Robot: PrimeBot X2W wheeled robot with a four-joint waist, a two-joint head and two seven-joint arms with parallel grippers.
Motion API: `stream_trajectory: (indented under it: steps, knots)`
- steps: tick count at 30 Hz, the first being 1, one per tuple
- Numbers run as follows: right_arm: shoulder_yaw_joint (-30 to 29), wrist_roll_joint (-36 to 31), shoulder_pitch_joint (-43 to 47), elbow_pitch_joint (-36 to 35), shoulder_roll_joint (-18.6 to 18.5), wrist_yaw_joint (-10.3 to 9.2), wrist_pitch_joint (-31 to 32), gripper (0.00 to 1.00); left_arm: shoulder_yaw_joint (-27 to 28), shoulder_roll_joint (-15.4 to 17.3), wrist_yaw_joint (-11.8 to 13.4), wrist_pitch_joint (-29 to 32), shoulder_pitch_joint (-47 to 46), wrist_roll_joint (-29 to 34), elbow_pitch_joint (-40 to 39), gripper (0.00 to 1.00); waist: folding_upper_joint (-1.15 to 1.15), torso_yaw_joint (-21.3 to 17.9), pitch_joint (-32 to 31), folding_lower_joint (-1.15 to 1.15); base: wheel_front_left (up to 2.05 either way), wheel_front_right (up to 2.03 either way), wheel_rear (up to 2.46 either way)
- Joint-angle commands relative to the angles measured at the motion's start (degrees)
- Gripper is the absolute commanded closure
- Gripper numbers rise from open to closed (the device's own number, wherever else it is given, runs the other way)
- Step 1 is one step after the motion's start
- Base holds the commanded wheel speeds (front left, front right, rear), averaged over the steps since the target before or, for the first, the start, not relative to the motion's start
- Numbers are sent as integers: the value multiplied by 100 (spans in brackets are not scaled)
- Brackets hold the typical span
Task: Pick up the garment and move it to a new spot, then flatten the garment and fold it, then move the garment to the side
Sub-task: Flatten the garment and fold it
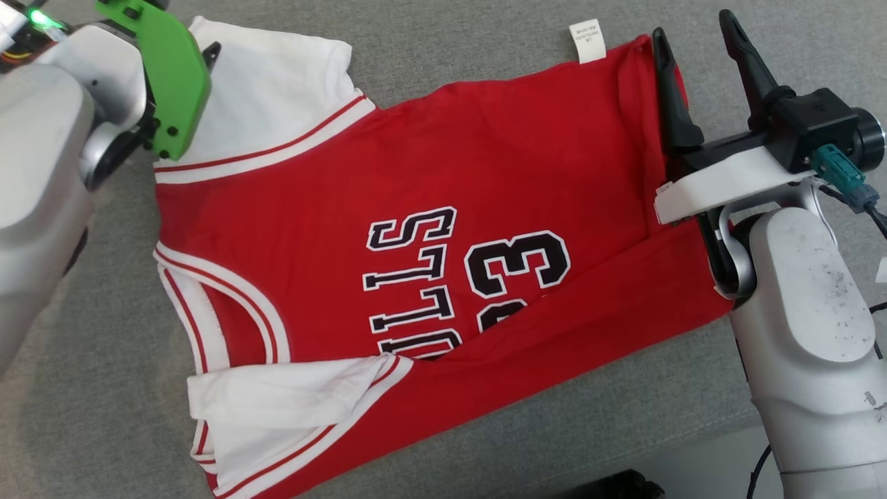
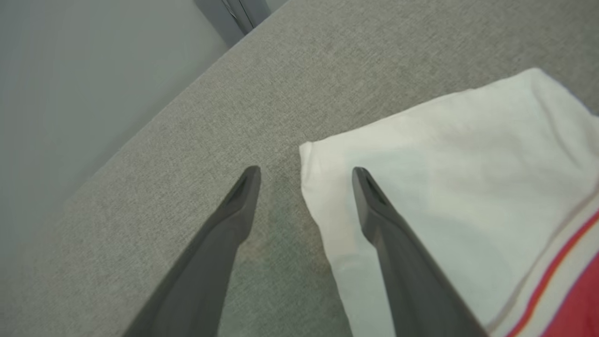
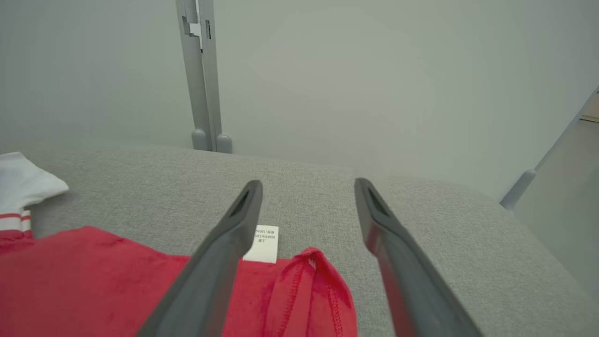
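On grey fabric surface [image 1: 485, 41], jersey [image 1: 416, 173] spread; left tool [image 2: 305, 169], right tool [image 3: 307, 181] gaping

1 garment [image 1: 443, 173] (red w/ white), 1 label [image 1: 587, 40], 1 gray cushion [image 1: 450, 41].

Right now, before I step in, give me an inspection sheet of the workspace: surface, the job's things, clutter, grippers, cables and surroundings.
Surface: grey fabric surface, bare around the garment.
Job's things: red jersey lying spread out, a red flap folded over part of the print; white label sticking out at the far edge.
Clutter: nothing seen.
Grippers: left gripper open, one finger over the white sleeve, the other over bare surface; right gripper open above the jersey's corner by the label.
Cables: dark cables and a teal connector at the right wrist.
Surroundings: pale wall, grey post.
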Motion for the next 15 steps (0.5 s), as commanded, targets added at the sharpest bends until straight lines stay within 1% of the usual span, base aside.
stream_trajectory:
  steps: [1,5,8,10,13,14,15]
  knots:
    - [33,34,-107,29,5,-11,-47,0,-84,149,-4,47,-205,-72,5,0,0,-301,305,-1,0,0,0]
    - [106,82,-194,80,32,-11,-103,0,-366,359,-4,150,-423,-255,130,0,0,-415,412,-1,0,0,0]
    - [99,114,-201,130,41,-11,-130,0,-583,405,-6,313,-443,-471,188,0,0,-466,442,-1,0,0,0]
    - [87,112,-201,170,36,-11,-158,0,-802,474,-7,318,-461,-555,213,0,0,-488,450,-1,0,0,0]
    - [58,94,-189,217,3,-11,-181,0,-1012,471,-15,442,-403,-772,218,0,0,-478,428,-1,0,0,0]
    - [48,90,-191,228,-8,-11,-180,0,-1066,475,-18,470,-394,-833,199,5,0,-468,418,-1,0,0,0]
    - [32,87,-195,249,-25,-11,-181,0,-1115,478,-18,503,-391,-916,186,40,0,-450,403,-1,0,0,0]
